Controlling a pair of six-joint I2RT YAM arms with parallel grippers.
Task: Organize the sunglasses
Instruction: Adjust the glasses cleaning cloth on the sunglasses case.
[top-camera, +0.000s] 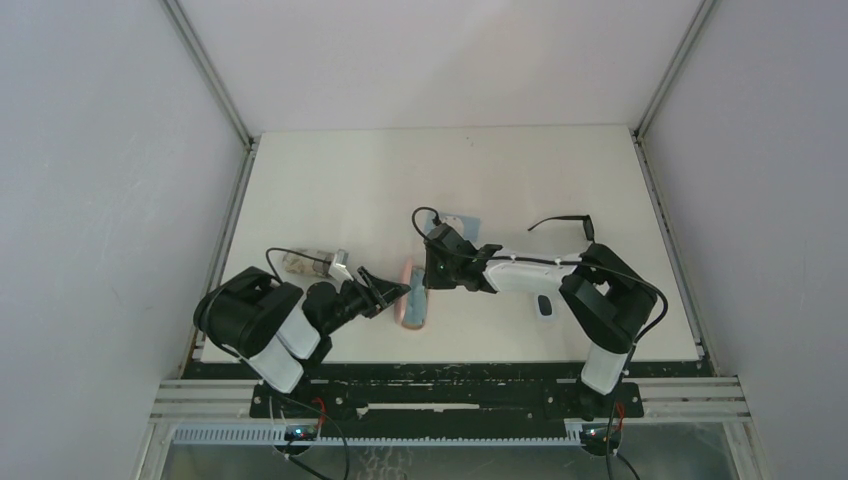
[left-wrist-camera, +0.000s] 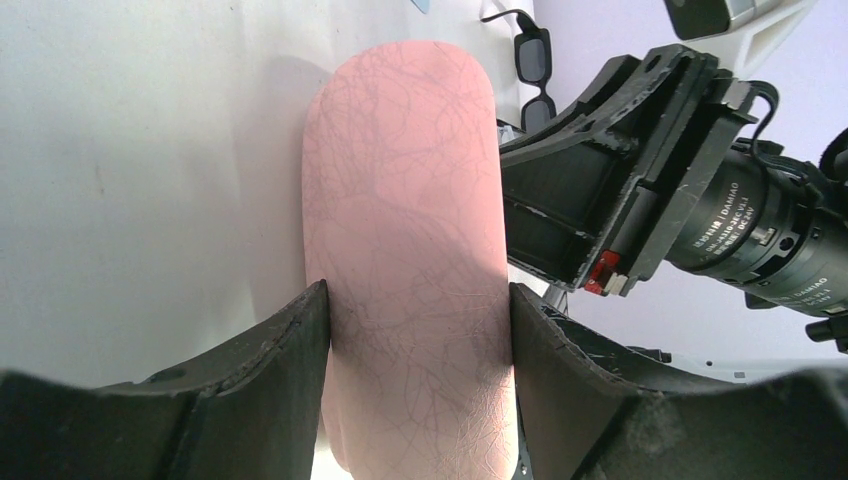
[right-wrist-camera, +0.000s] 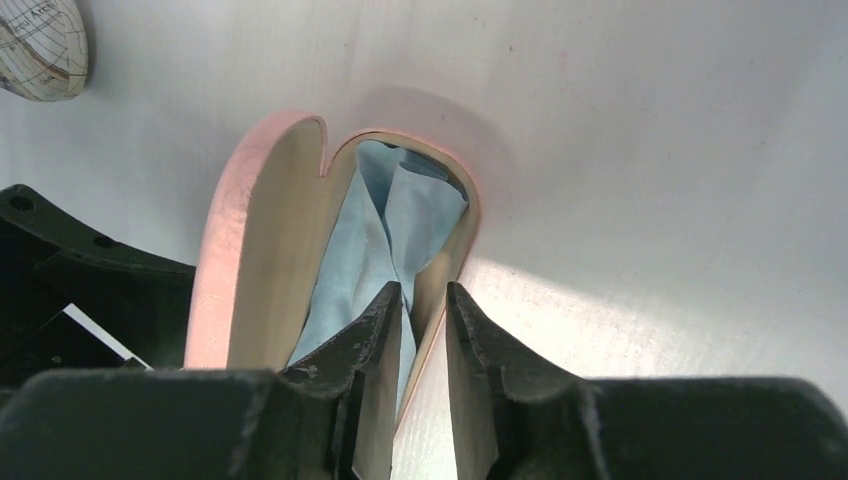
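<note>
Your left gripper (left-wrist-camera: 418, 300) is clamping the pink case (left-wrist-camera: 400, 150); hold it steady while the barely parted right gripper (right-wrist-camera: 425, 295) is straddling its rim.

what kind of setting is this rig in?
Probably a lab data-collection cell: a plain white table boxed in by blank panels, the left arm and right arm bolted to a rail at its near edge, props on it, among them the pink case and sunglasses.
</note>
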